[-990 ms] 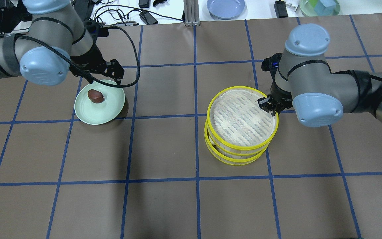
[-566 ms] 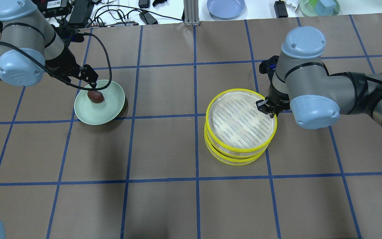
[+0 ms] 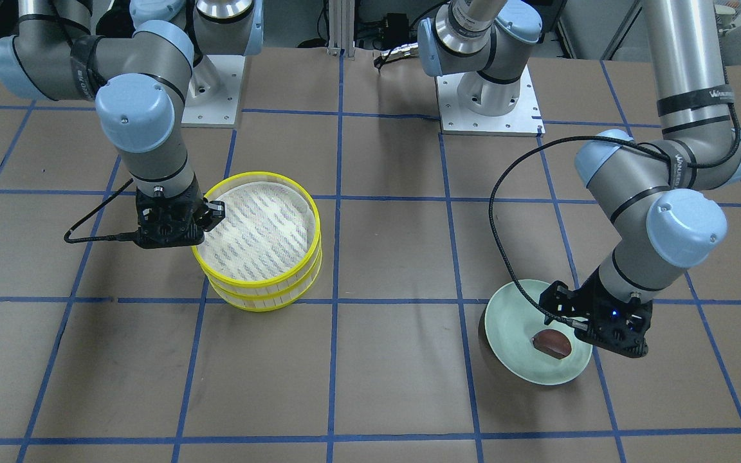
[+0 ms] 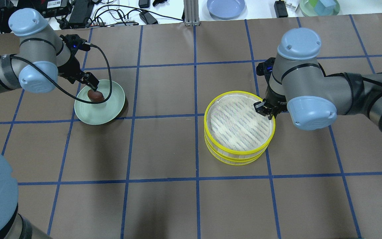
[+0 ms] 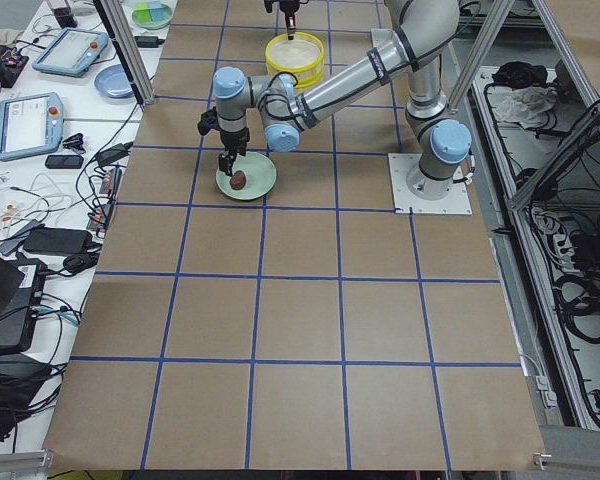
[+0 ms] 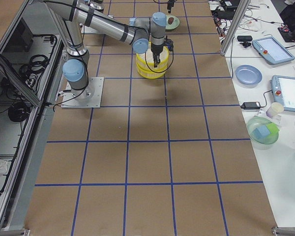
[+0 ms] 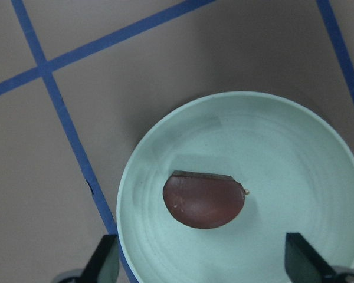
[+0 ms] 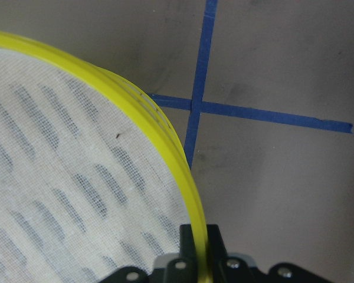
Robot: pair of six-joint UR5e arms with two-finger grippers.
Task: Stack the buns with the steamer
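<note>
The dark reddish-brown bun lies on the pale green plate at the left. My left gripper hangs open just above it; in the left wrist view the bun lies between and a little ahead of the wide-apart fingertips. The two yellow-rimmed steamer tiers stand stacked right of centre, the upper tier on the lower tier. My right gripper is shut on the upper tier's right rim. The upper tier's floor is bare. The cream bun is hidden.
A blue plate, a green bowl with blocks, cables and a metal post lie along the table's far edge. Blue tape lines grid the brown table.
My left gripper swung left and came down over the brown bun. The right gripper settled the upper tier from a tilted, offset pose squarely onto the lower tier.
</note>
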